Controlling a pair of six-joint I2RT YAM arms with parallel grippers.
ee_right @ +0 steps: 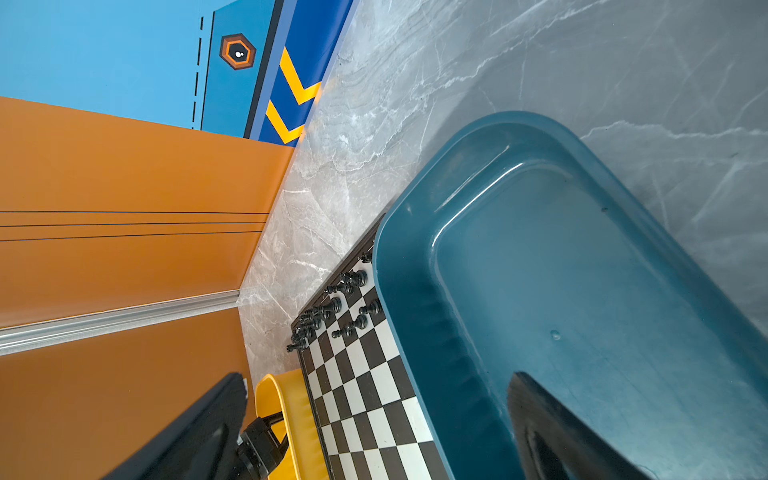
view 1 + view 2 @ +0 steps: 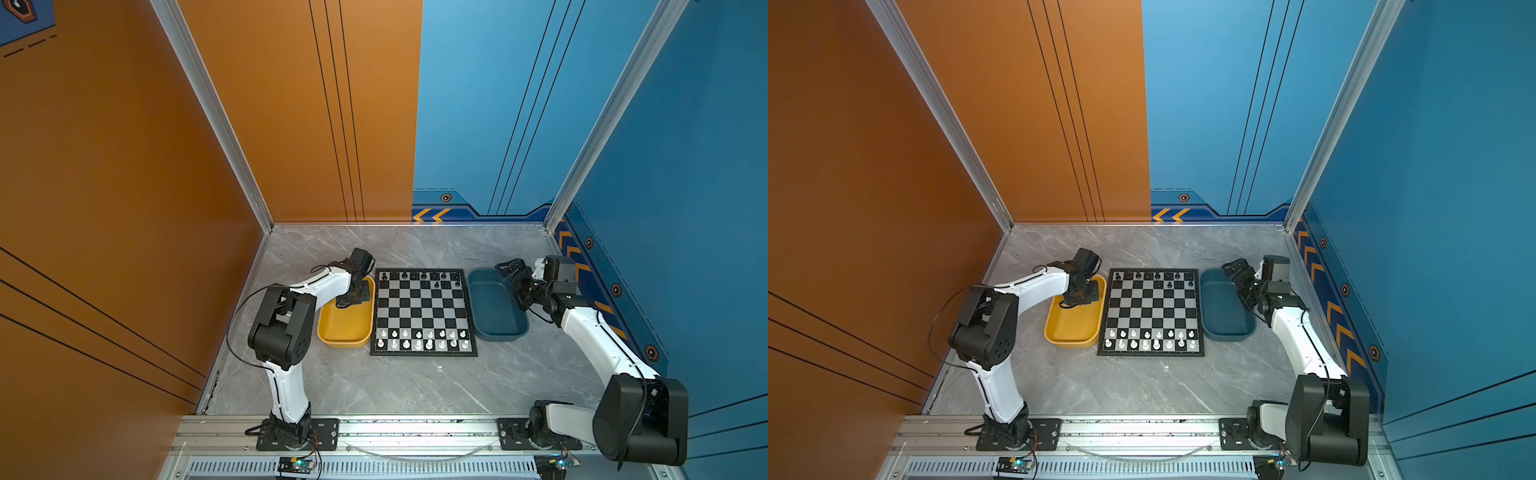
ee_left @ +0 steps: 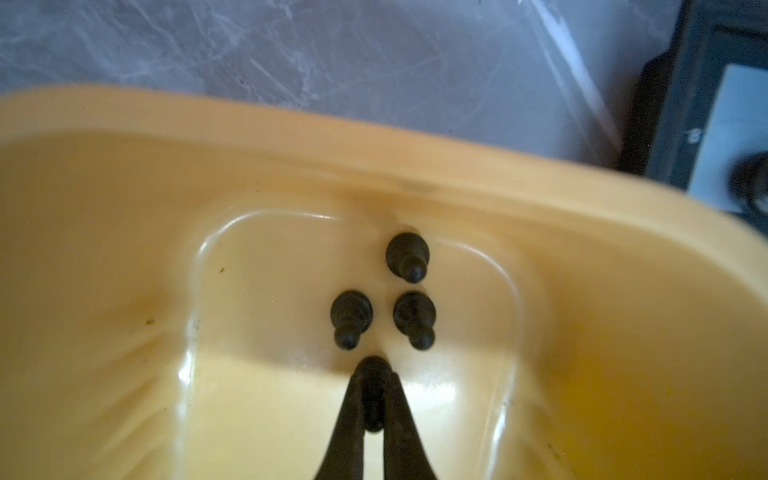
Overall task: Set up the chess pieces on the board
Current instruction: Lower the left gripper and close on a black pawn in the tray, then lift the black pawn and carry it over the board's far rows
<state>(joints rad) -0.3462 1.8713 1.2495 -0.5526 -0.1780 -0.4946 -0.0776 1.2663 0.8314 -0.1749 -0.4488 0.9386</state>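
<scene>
My left gripper reaches down into the yellow tray and is shut on a small black chess piece, pinched between its two dark fingers. Three more black chess pieces stand just beyond the fingertips on the tray floor. In both top views the left gripper is at the tray's far end, left of the board. Several black chess pieces stand along the board's far edge. My right gripper is open and holds nothing, above the dark blue tray's far end.
The dark blue tray lies right of the board with nothing visible in it. White chessmen fill the board's two near rows. Orange and blue walls close in the grey marble tabletop on three sides.
</scene>
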